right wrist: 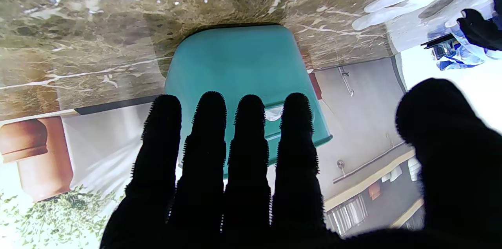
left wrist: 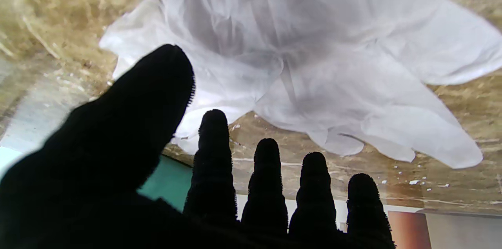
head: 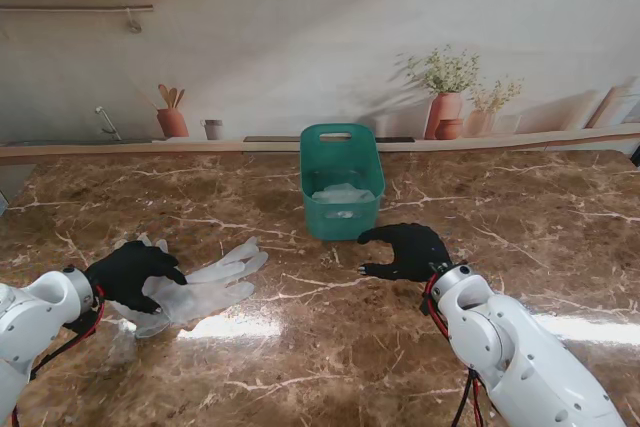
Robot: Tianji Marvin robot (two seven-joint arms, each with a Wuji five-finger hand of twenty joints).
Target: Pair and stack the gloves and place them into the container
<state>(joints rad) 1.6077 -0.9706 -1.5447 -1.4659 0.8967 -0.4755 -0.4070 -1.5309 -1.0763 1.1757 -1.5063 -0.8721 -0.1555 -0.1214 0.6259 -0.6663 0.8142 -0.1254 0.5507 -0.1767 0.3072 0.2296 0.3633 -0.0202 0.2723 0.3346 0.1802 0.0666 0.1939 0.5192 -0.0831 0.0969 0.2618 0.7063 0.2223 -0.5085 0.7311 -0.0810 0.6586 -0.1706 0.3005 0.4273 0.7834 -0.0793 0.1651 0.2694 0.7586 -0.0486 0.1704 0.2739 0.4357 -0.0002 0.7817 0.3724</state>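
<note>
Translucent white gloves lie in a loose pile on the marble table, left of centre; the left wrist view shows them overlapping. My left hand, in a black glove, hovers over the pile's left end with fingers spread, holding nothing. A teal container stands at the table's middle, farther from me, with pale gloves inside. My right hand hangs open just right of the container and nearer to me, fingers pointing at the container.
A backdrop wall with printed shelf, pots and plants runs behind the table's far edge. Brown marble tabletop extends to the right of the container.
</note>
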